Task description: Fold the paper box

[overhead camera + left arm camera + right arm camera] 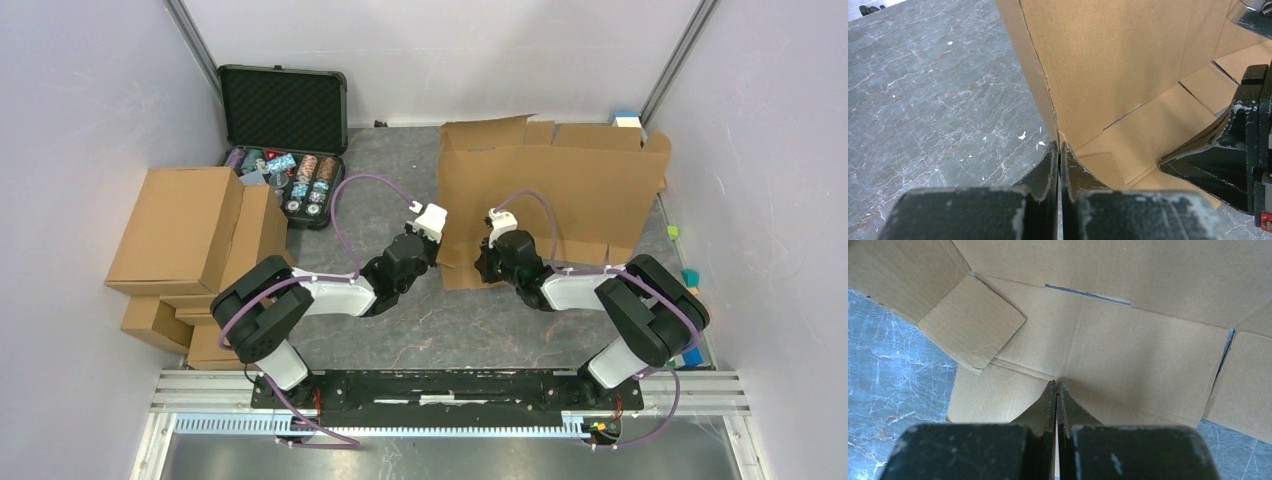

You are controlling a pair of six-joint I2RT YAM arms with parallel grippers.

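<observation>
Brown paper box touches both fully closed jaws at its near edge.

White-and-black arms carry looping purple cables.

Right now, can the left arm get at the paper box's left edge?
Likely yes: the left gripper, shut, sits at the near end of that edge of the paper box, with nothing between them.
</observation>
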